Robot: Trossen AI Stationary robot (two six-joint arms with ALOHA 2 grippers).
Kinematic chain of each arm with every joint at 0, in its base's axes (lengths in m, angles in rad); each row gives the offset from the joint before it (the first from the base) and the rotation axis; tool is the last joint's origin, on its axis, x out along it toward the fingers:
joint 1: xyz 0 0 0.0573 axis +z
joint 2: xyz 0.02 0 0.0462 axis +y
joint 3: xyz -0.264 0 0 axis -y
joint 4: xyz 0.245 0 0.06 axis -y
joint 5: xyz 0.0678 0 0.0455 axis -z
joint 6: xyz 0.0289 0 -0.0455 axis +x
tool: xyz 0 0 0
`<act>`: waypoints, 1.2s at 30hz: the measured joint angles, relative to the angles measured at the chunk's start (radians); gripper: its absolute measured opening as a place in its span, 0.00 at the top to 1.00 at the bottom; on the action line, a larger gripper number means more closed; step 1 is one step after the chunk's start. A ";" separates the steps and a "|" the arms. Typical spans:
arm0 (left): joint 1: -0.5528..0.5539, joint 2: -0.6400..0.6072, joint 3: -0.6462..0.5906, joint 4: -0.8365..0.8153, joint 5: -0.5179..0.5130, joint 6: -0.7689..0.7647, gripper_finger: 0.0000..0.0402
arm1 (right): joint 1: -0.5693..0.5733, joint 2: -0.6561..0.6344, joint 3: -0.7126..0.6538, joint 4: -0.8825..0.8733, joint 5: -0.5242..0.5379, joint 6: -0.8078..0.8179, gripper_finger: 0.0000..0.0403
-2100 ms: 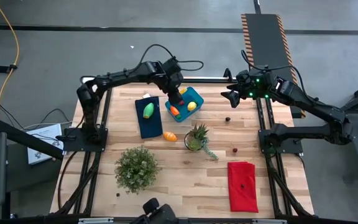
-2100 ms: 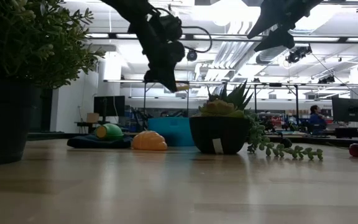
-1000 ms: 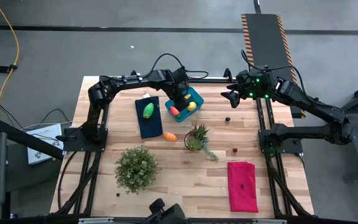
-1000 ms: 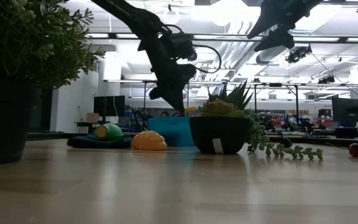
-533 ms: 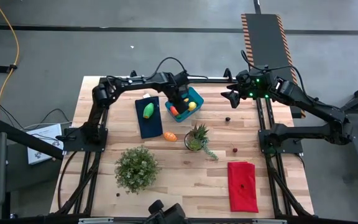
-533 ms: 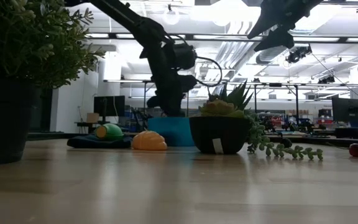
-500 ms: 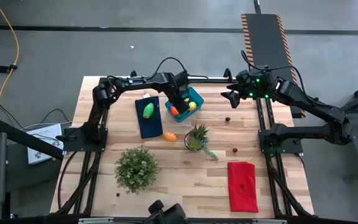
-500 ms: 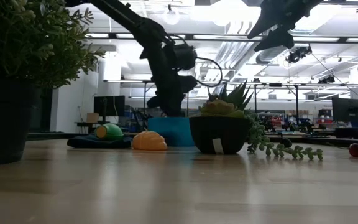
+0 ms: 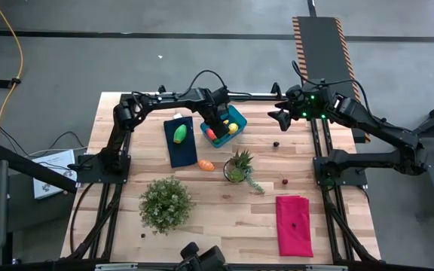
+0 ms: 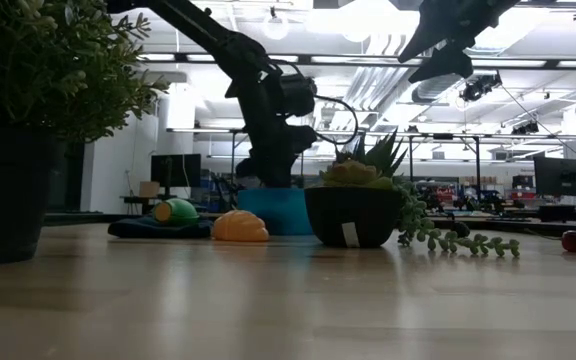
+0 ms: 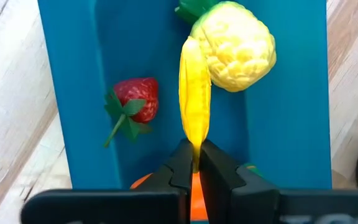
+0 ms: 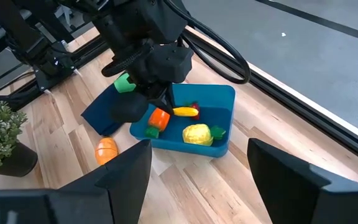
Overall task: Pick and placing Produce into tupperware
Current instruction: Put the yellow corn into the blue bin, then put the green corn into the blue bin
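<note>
From above, my left gripper [image 9: 215, 128] has come down over the last two seconds into the tupperware [image 9: 236, 117], which sits near the back of the table [image 9: 202, 226] beside the dark blue cloth [image 9: 179, 147]. The green oval [image 9: 180, 134] lies on that cloth and the orange oval [image 9: 206, 165] on bare wood just in front of it, both not yet collected. My right gripper [image 9: 281, 118] hangs spread and idle over the back right part of the table, well apart from the tub. At table height, my left arm has dropped until its tip is hidden behind the tub's wall [image 10: 276, 210], with the spiky potted plant [image 10: 353, 214] close on one side and open air on the other. Through my left wrist, my fingers [image 11: 180, 168] are pinched shut on one end of a yellow banana-shaped piece [image 11: 194, 106], which lies along the tub floor against the pineapple [image 11: 238, 45], with a strawberry [image 11: 137, 102] apart to one side and an orange piece just showing under my fingers. From my right wrist, the tub holds four pieces; its low walls leave little room around my left fingers. I judge the delivery made and the release still to come.
</note>
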 joint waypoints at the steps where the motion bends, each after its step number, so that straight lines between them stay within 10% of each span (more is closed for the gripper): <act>1: 0.000 0.000 0.000 0.000 0.004 0.000 0.96 | 0.000 0.000 0.000 0.000 0.000 0.000 0.36; 36: 0.000 -0.002 0.000 -0.029 0.095 0.004 0.81 | 0.000 0.000 0.000 -0.018 0.000 0.000 0.36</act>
